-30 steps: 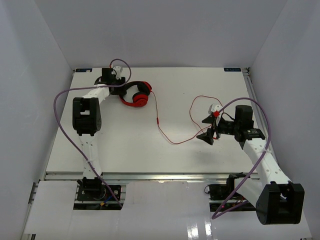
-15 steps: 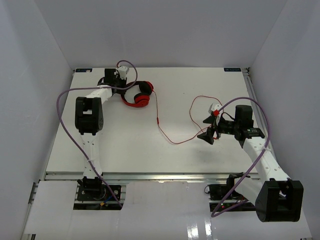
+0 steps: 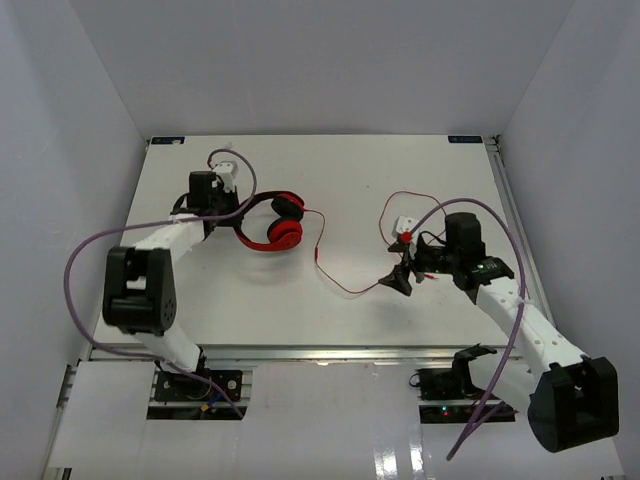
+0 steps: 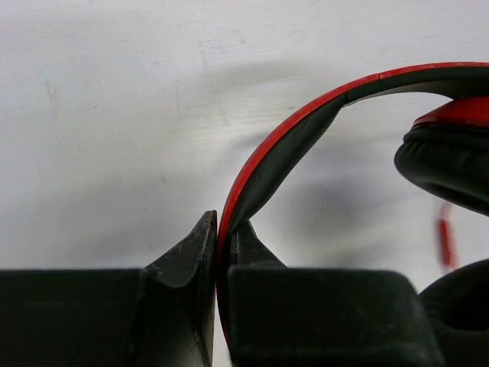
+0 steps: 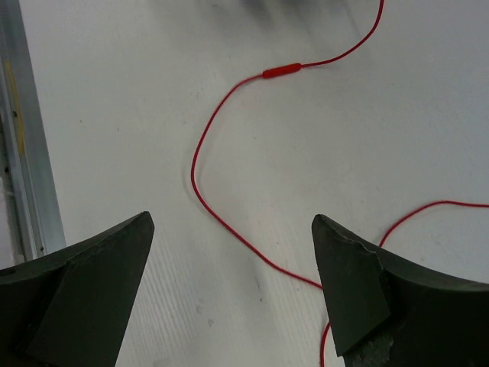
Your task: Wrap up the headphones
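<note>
Lifted nearer and toward the middle, the headphones have come away from the far edge of the counter, and the left arm has swung its elbow down to the near left. Left tool is pinched almost fully closed on the headband, the red-and-black band squeezed thin between both fingers; from above, that tool sits at the left end of the band, with the ear cups held up to its right above the counter. Over on the other side, the right arm has slid left and reaches in from the near right corner, forearm angled toward centre. Right tool is spread wide, gripping nothing, and the cord lies loose on the counter, curling through the gap between its fingers. From above, that cord trails from the headphones across to the right tool.
</note>
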### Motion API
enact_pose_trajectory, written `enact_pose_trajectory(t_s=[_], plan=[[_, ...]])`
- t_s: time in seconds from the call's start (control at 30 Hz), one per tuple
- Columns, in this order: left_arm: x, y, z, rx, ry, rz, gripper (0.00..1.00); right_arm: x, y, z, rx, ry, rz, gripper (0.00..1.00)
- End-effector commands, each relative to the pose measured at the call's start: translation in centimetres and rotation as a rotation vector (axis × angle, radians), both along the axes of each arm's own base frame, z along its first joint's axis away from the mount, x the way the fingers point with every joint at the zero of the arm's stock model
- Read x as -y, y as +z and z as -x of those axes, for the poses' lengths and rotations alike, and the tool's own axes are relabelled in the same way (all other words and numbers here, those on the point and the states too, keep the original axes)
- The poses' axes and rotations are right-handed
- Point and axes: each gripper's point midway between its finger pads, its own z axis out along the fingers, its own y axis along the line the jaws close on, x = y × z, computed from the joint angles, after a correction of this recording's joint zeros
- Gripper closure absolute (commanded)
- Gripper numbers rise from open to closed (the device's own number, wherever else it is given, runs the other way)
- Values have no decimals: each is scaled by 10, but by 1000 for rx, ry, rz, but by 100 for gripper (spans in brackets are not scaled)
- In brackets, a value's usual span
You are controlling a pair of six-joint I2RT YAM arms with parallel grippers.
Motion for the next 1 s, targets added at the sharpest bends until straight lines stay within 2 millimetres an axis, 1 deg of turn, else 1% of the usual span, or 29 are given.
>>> enact_pose_trajectory(t_s=[0.0, 0.03, 0.07, 0.13, 0.17, 0.2, 0.23, 0.27, 0.37, 0.43, 0.5, 0.53, 0.57, 0.6, 0.63, 0.67, 0.7, 0.73, 0.8, 0.87, 0.9, 0.97], plan=[[25, 126, 29, 288, -10, 205, 100, -52, 49, -43, 50, -125, -112, 10], [26, 136, 41, 302, -16, 223, 100, -68, 56, -47, 49, -110, -140, 10], [28, 140, 50, 297, -19, 239, 100, -81, 58, -53, 45, -92, -150, 10], [28, 161, 69, 340, -26, 256, 100, -108, 67, -67, 52, -67, -184, 10], [27, 169, 77, 354, -25, 262, 100, -116, 72, -70, 55, -61, -200, 10], [27, 172, 83, 350, -23, 268, 100, -125, 78, -79, 55, -51, -215, 10], [27, 181, 89, 365, -26, 275, 100, -132, 87, -86, 73, -37, -240, 10], [27, 191, 96, 388, -32, 282, 100, -138, 98, -90, 99, -20, -270, 10], [28, 207, 107, 401, -36, 300, 100, -151, 114, -91, 150, 61, -315, 10], [29, 216, 112, 411, -40, 316, 100, -157, 113, -91, 142, 96, -316, 10], [28, 227, 115, 433, -32, 329, 100, -158, 111, -92, 169, 132, -301, 10], [28, 229, 115, 435, -30, 330, 100, -158, 110, -87, 161, 164, -306, 9], [27, 230, 116, 437, -23, 328, 100, -157, 104, -78, 175, 235, -290, 8], [26, 234, 116, 444, -17, 326, 100, -156, 105, -55, 159, 383, -306, 7], [23, 233, 116, 440, 0, 317, 100, -153, 103, -27, 152, 560, -300, 6], [19, 230, 114, 433, 19, 303, 100, -143, 84, 2, 131, 699, -272, 6], [17, 228, 112, 428, 33, 292, 100, -136, 80, 20, 137, 775, -245, 6], [15, 227, 111, 426, 43, 287, 100, -134, 85, 27, 173, 823, -195, 5], [12, 226, 110, 424, 65, 282, 100, -121, 66, 35, 147, 869, -65, 1], [9, 229, 109, 430, 82, 284, 100, -109, 56, 37, 92, 854, 13, 0], [8, 230, 108, 432, 92, 285, 100, -104, 54, 39, 85, 840, 25, 0], [7, 233, 107, 439, 99, 283, 100, -102, 55, 38, 103, 779, 28, 0]])
